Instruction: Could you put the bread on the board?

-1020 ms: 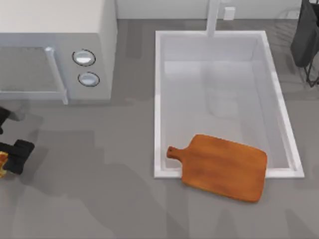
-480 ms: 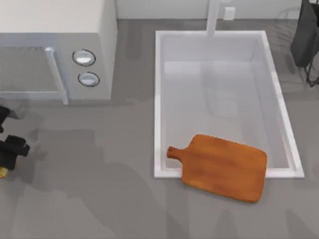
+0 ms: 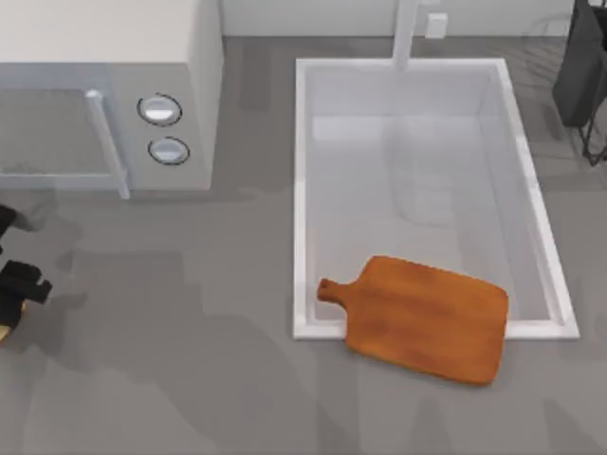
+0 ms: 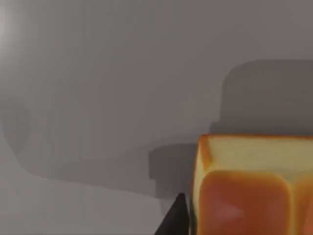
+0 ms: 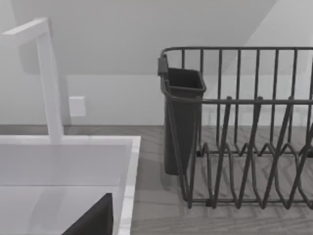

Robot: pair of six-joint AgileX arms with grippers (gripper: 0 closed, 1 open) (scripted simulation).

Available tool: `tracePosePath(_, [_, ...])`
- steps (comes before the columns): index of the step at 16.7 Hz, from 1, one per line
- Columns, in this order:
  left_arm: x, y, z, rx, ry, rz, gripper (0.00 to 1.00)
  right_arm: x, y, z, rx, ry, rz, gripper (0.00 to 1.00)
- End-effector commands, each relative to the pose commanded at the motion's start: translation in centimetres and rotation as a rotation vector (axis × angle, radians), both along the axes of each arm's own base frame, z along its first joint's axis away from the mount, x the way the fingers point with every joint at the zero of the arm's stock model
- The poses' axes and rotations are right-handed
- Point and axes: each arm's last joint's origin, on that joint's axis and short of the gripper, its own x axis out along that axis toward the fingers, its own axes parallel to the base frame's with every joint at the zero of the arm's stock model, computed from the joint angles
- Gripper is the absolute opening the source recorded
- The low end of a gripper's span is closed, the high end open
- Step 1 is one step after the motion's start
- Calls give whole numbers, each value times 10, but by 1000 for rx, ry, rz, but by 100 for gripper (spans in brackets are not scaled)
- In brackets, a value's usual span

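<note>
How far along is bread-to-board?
Early. Done: the left gripper has reached the bread at the table's left edge. In hand: the left wrist view shows one finger right beside the bread; a firm grip can't be confirmed. Left: carry it right and set it on the bare board across the sink's front rim.

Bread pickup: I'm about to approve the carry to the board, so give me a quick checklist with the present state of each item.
1. Bread is within the left gripper's reach: ok, it sits right by a dark fingertip in the left wrist view.
2. Left gripper closed on the bread: cannot tell, the grasp is not visible.
3. Board top is free to receive it: ok, nothing lies on it.
4. Board lies steady: not ok, it straddles the sink front rim, partly over the basin.
5. Path across the counter from the left edge to the board: ok, nothing stands in it.
6. Right arm out of the way: ok, out of the top view, back from the dish rack.
</note>
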Motion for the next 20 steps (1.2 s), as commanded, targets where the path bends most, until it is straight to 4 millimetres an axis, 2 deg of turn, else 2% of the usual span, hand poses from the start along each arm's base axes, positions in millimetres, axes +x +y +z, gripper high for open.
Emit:
tracePosePath(4, [-12,-2,36,28,46,-89,0,0,0,0,0,0,0,100])
tracePosePath(7, [-12,-6,70,44,20,-128,0,0,0,0,0,0,0,100])
tracePosePath(10, [-7,-5,87,25,10,-75,0,0,0,0,0,0,0,100])
tracePosePath(14, [6,-1,94,-11,-18,21,0,0,0,0,0,0,0,100])
tracePosePath(20, [5,-4,93,-10,-12,21,0,0,0,0,0,0,0,100])
